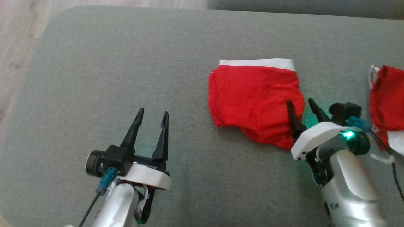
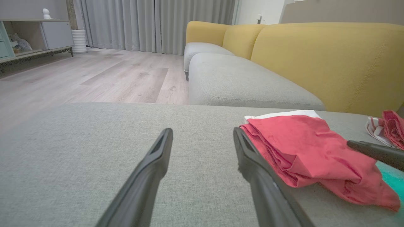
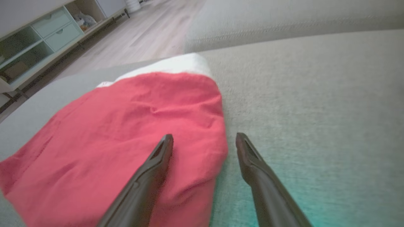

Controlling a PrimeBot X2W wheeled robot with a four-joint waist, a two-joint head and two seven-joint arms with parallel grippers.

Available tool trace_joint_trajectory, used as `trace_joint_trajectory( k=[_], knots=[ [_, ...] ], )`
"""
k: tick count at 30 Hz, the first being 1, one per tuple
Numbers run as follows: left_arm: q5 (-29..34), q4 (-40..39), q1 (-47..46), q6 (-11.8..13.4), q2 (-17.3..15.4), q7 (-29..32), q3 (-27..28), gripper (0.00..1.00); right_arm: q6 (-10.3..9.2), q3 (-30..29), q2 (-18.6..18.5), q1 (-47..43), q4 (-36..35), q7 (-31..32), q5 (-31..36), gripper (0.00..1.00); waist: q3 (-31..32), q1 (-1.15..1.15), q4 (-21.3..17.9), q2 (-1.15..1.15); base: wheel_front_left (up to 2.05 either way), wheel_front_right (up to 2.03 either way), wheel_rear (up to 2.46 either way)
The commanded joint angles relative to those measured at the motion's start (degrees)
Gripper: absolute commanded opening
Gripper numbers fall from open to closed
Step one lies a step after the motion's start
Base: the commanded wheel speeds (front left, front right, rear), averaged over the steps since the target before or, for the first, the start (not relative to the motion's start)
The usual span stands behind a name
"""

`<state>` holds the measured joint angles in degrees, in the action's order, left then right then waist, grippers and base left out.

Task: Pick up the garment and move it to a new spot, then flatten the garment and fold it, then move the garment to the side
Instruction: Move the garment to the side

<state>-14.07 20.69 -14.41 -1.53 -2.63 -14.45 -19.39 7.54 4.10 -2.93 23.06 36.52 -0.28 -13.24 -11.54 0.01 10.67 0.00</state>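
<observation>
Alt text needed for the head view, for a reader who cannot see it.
A folded red fabric garment with a white band lies on a grey upholstered cushion. The open right gripper sits at its near right edge, the open left gripper apart to its left.

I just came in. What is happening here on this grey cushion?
A two-armed robot is dealing with a red garment, which lies loosely folded on the grey cushion. The right gripper is open at the garment's right edge, holding nothing. The left gripper is open above bare cushion beside it. Another red cloth lies further right.
</observation>
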Motion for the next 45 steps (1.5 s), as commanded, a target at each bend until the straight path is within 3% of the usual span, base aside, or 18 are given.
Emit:
trace_joint_trajectory(
  k=[1,8,9,10,11,22,28,37,45],
  knots=[
    [-0.21,-1.39,-2.21,0.21,-0.25,-0.55,1.22,1.00,-0.05,1.93,0.05,2.07,-0.30,0.37,-0.23,1.00,-0.41,-0.01,1.01,0.00,0.00,0.00,0.00],
    [-0.56,-1.38,-2.42,0.59,-0.25,-0.55,0.76,1.00,-0.05,5.06,0.05,4.76,7.59,2.69,-1.42,1.00,-0.08,-0.01,2.59,0.00,0.00,0.00,0.00],
    [-0.52,-1.37,-2.42,0.65,-0.25,-0.55,0.78,1.00,-0.05,5.68,0.05,5.01,8.23,2.53,-1.28,0.92,0.07,-0.01,2.65,0.00,0.00,0.00,0.00],
    [-0.48,-1.38,-2.41,0.70,-0.25,-0.55,0.82,1.00,-0.05,6.11,0.05,5.31,8.77,2.09,-0.77,0.39,0.21,-0.01,2.65,0.00,0.00,0.00,0.00],
    [-0.40,-1.42,-2.40,0.76,-0.25,-0.55,0.85,1.00,-0.05,6.46,0.05,5.61,9.22,1.44,-0.07,0.00,0.37,-0.01,2.61,0.00,0.00,0.00,0.00],
    [0.35,-1.47,-0.58,0.91,-0.25,-0.55,0.92,1.00,-0.05,8.26,-0.27,6.10,10.48,-4.93,7.74,0.00,4.99,-0.01,-0.54,0.00,0.00,0.00,0.00],
    [0.13,-2.15,0.40,1.05,-0.25,-0.55,-0.78,1.00,-0.05,11.23,-3.96,4.76,6.82,-3.93,10.14,0.00,7.24,-0.01,-4.24,0.00,0.00,0.00,0.00],
    [0.25,-3.46,-0.86,1.95,-0.25,-0.55,-1.88,1.00,-0.05,18.18,-18.58,5.75,-4.35,3.80,8.97,0.00,5.16,-0.01,-9.85,0.00,0.00,0.00,0.00],
    [1.47,-4.04,-3.17,0.94,-0.25,-0.55,-0.63,1.00,-0.05,20.26,-33.82,8.61,-11.91,10.46,5.38,0.00,0.15,-0.01,-11.11,0.00,0.00,0.00,0.00]
  ],
)
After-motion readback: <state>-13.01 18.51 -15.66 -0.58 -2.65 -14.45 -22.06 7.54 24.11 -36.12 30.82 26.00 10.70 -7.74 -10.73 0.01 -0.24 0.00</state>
